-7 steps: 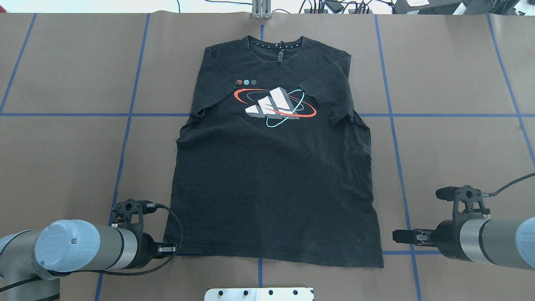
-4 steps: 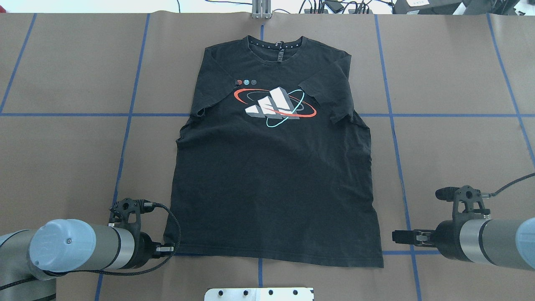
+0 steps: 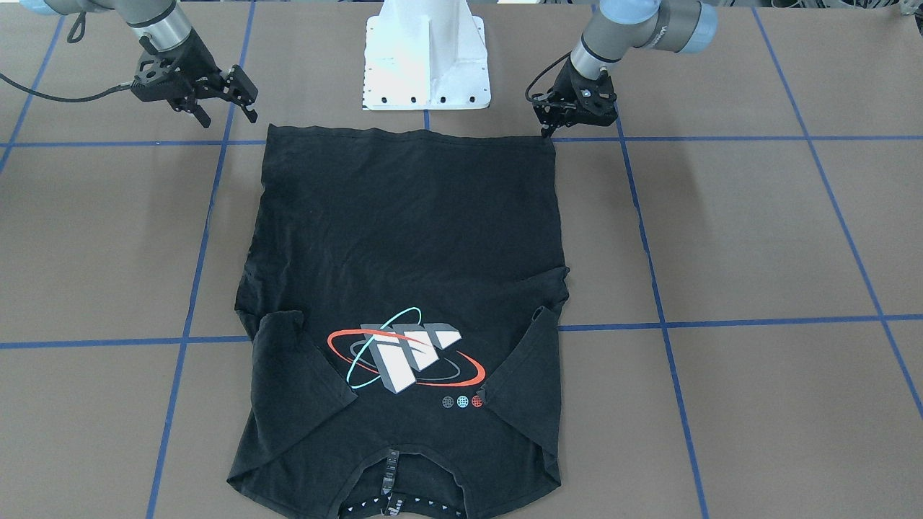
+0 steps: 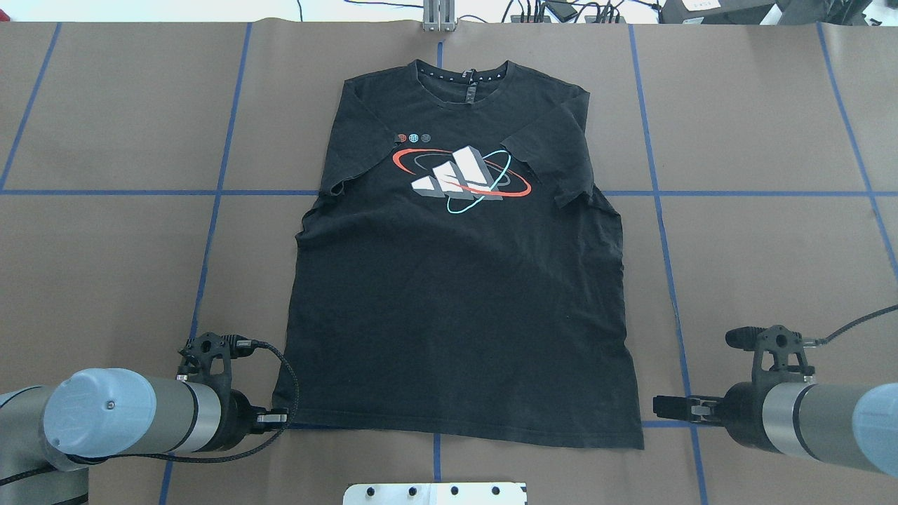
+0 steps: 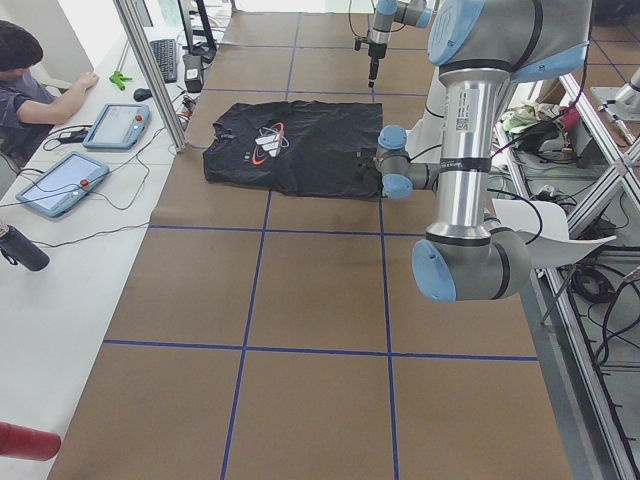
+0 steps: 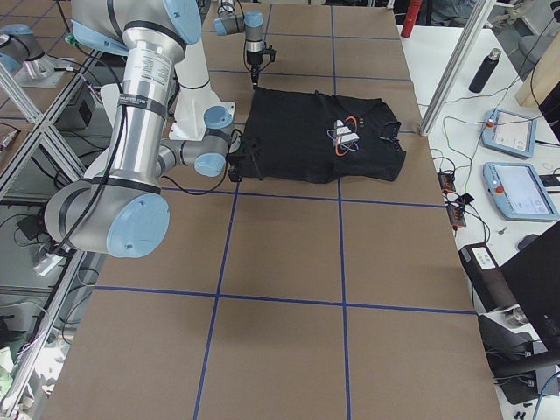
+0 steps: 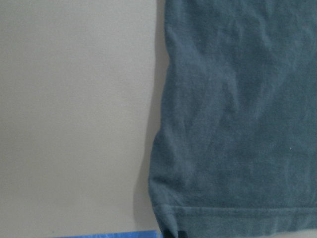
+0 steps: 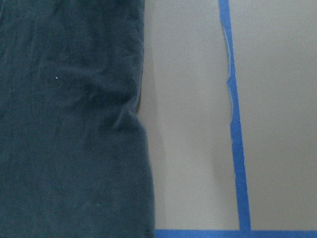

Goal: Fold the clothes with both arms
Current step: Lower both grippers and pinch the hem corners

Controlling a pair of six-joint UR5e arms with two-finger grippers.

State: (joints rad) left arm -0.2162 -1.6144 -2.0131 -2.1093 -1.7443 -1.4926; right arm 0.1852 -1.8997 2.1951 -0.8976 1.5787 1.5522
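Observation:
The black T-shirt lies flat with its print up, collar at the far edge and both sleeves folded inward; the front-facing view shows it too. My left gripper hangs low at the hem's near left corner, jaws shut, pinching the cloth. The left wrist view looks down on that hem corner. My right gripper stands open a short way outside the hem's near right corner. The right wrist view shows the shirt's side edge with bare table beside it.
Brown table paper carries a grid of blue tape lines. The white robot pedestal stands just behind the hem. A person sits at a side bench with tablets beyond the collar end.
The right gripper has drawn slightly back toward the robot's side of the table. The left one has shifted a little outward. The shirt has not moved.

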